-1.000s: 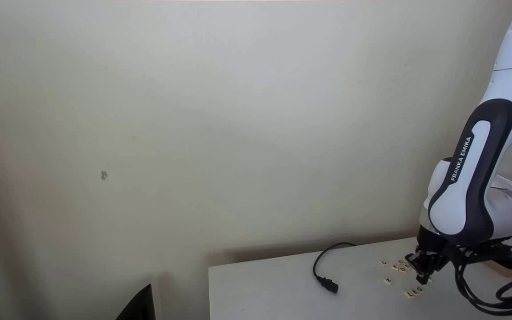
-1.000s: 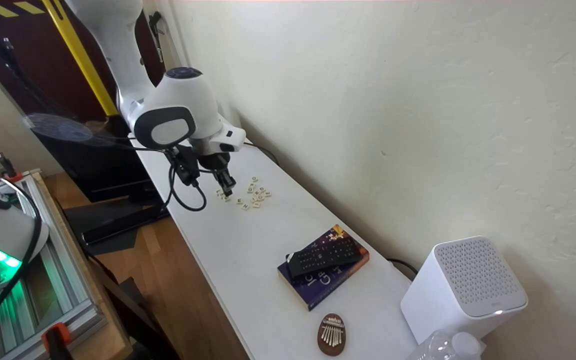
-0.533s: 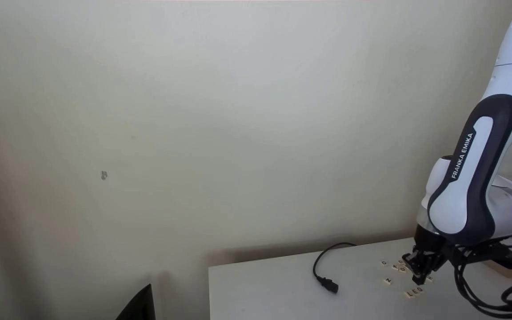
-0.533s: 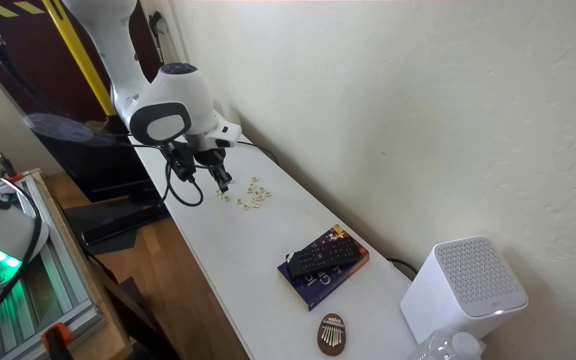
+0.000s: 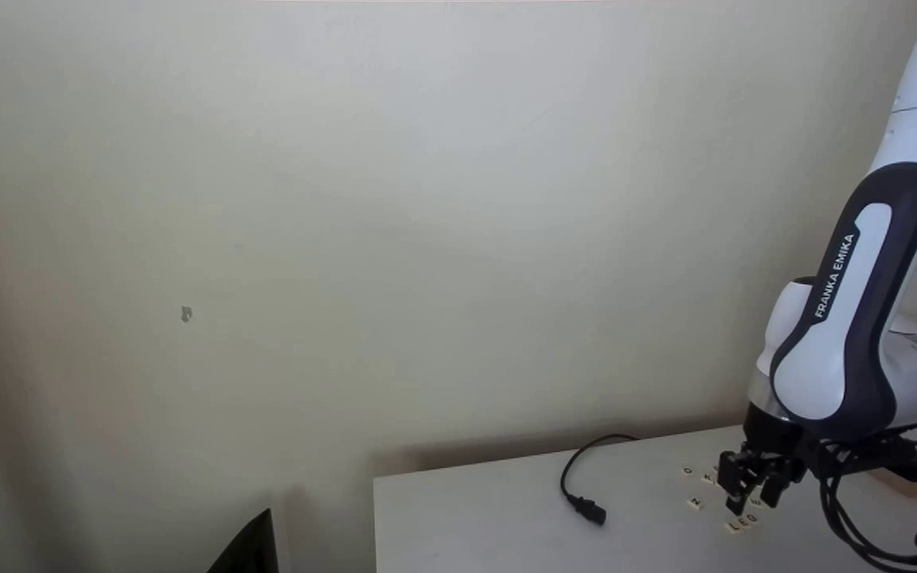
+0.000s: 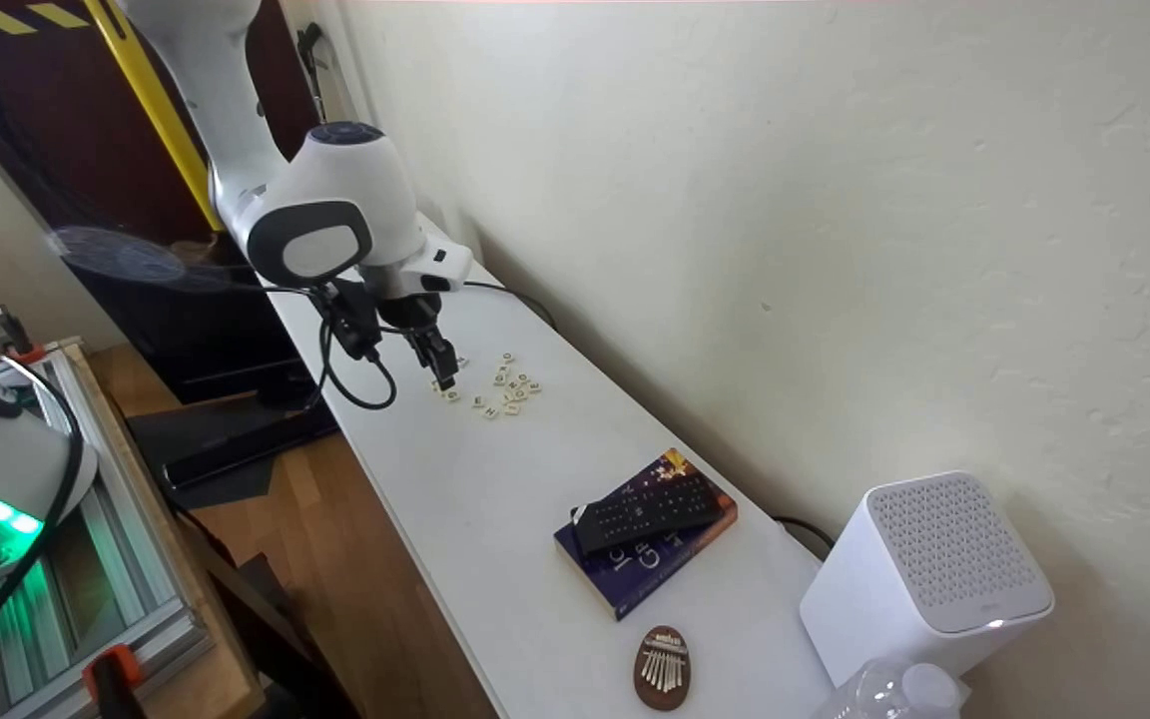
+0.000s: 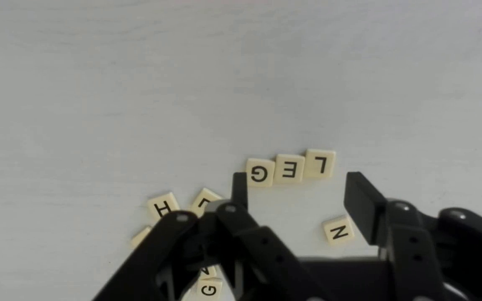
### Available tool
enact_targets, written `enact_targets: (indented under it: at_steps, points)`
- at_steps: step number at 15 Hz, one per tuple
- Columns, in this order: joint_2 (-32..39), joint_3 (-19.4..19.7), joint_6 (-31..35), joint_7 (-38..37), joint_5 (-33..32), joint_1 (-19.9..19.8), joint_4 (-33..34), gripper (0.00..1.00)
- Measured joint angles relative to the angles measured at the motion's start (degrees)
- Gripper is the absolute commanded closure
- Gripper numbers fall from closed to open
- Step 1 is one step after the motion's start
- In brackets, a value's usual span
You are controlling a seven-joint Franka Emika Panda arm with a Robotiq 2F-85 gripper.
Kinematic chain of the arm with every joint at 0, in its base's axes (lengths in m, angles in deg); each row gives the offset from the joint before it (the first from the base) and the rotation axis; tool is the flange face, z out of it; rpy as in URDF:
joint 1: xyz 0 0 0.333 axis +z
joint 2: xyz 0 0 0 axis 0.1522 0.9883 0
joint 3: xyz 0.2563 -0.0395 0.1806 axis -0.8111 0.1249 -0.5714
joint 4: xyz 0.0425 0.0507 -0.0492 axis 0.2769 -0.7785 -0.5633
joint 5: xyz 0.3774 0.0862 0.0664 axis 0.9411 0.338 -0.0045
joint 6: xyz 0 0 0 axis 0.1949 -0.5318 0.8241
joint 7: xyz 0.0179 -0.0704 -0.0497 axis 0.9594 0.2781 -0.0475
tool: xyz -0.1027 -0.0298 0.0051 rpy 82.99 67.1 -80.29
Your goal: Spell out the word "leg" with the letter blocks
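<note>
L block (image 7: 320, 163): lying face up on the white table (image 5: 490, 525), at the right end of the row in the wrist view
E block (image 7: 289, 169): sitting in the middle, its edges touching its neighbours or nearly so
G block (image 7: 260, 172): lying at the left end there; the letters are standing upside down in that view, and in an exterior view the row is reading left to right as LEG
Gripper (image 7: 297, 196): hanging close by the row with its jaws spread wide, holding nothing; whether it is touching the G block I cannot tell
N block (image 7: 339, 230): lying apart from the row, seemingly unneeded, and the H block (image 7: 162, 205) is doing the same
Word: looking complete, all three letters being in order
Left to do: the row is stepping slightly, so perhaps only a light straightening and then lifting clear are remaining
</note>
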Motion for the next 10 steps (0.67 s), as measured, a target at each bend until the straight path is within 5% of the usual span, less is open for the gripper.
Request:
enact_targets:
  at_steps: [10]
  points:
    - [-3.84, -0.01, 0.0, -0.02, 0.0, 0.03, -3.4, 0.0]
